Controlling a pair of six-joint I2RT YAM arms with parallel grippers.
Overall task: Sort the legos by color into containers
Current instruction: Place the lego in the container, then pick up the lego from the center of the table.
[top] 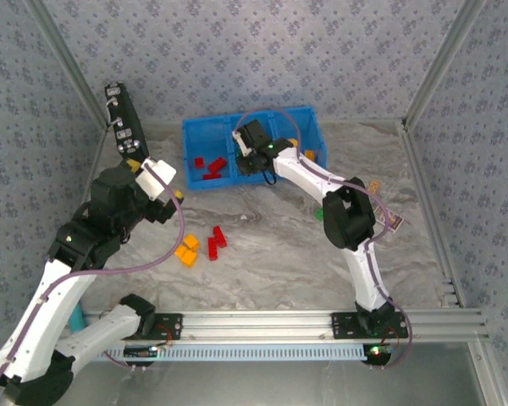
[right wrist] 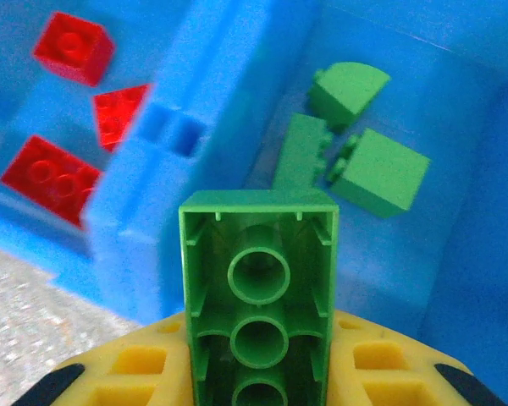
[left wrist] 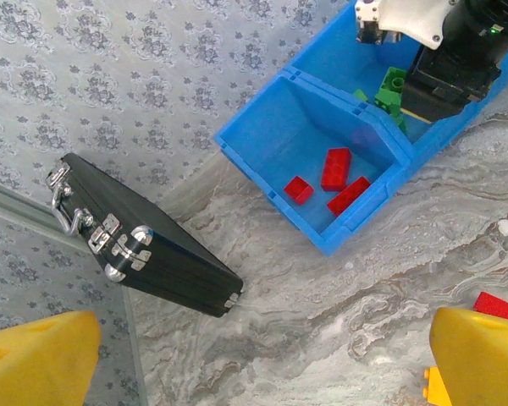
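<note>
The right gripper [right wrist: 258, 381] is closed on a green brick [right wrist: 258, 271], clamped at its lower end with the hollow underside facing the wrist camera. It hangs over the middle compartment of the tray [top: 210, 122], where other green bricks [right wrist: 356, 169] already lie. Red bricks [left wrist: 334, 169] sit in the tray's left compartment, across the divider [right wrist: 165, 152].

The left gripper [left wrist: 258, 338] stands wide open and holds nothing, in front of the tray and to its left, near the loose red [top: 217, 240] and orange [top: 187, 250] bricks on the table.

The risk, as I judge it, is the drop. In the right wrist view the held brick sits close to the divider (closer than I'd like), so a release here could clip the wall top and tip the brick in with the reds. A brick landing on the piled greens could also bounce toward the tray's front wall. With so little of the brick between the pads, it may also pivot or cling to one pad as the jaws part.
</note>
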